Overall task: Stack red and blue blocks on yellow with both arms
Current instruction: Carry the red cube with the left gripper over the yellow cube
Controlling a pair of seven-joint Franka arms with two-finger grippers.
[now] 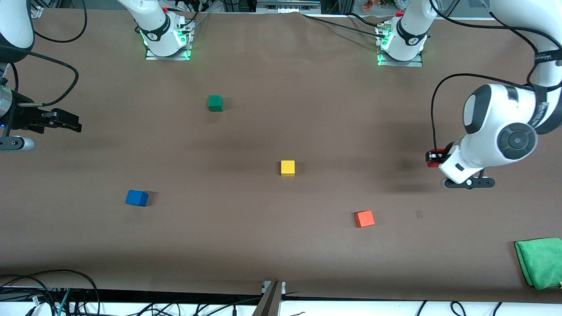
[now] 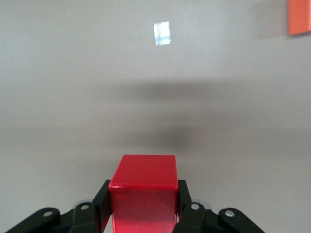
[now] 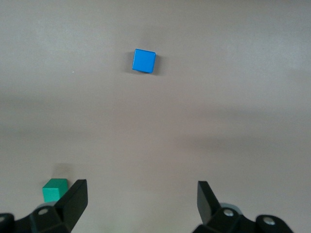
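You see a matt, smooth brown table (image 1: 263, 245), a red block (image 2: 142, 191) with a slight sheen, and a soft green cloth (image 1: 541, 262).

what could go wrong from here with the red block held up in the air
The left claw holds the red block only by its upper part, so it may tilt when set on the yellow block. The orange block looks similar and might be mistaken for it. The right claw waits open, with the blue block untouched.

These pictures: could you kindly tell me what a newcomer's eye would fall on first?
Likely the left gripper, shut on the small deep-red cube, up over the left arm's end of the brown table. Next, the small bright yellow cube alone at the table's middle, and the right gripper open above bare table.
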